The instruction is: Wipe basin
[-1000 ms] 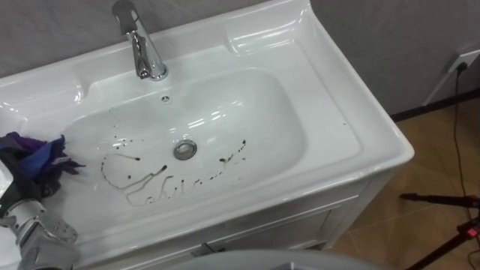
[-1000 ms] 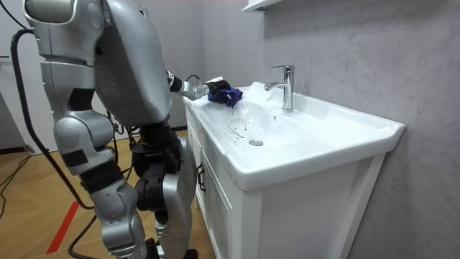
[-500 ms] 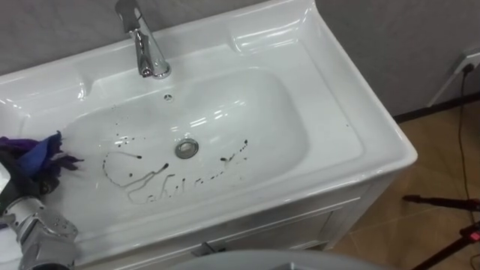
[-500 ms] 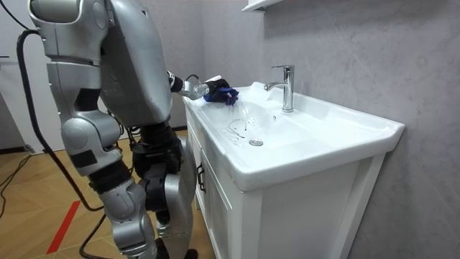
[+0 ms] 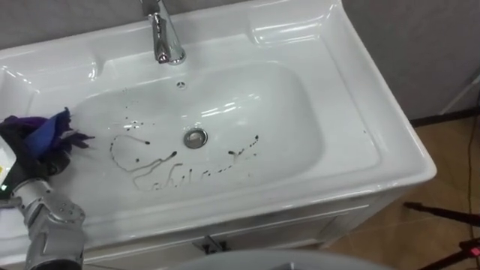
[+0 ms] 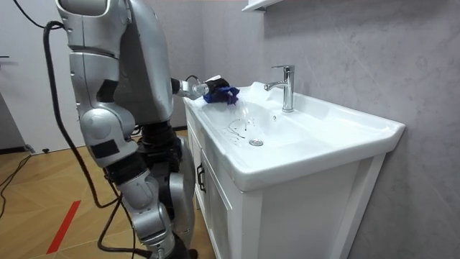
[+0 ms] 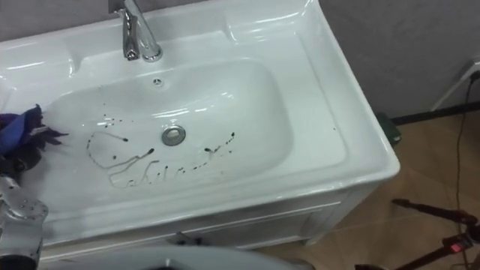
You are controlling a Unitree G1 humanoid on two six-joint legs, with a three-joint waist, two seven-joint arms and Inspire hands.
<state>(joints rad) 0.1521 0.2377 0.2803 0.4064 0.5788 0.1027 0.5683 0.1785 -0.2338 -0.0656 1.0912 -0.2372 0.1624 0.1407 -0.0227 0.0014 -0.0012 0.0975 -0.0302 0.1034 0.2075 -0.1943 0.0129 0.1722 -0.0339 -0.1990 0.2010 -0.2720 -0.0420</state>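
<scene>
Purple cloth (image 5: 46,135) in left hand (image 6: 204,89) at basin (image 5: 360,127)

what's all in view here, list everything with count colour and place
basin: one, white, before the robot
faucet: one, chrome, basin's back rim
drain: one, metal, middle of the bowl
dark marks: several, black, bowl floor by the drain
cloth: one, blue-purple, basin's left rim
cabinet: one, white, under the basin
tripod legs: black, floor at right
left hand: one, dark, curled round the cloth
</scene>
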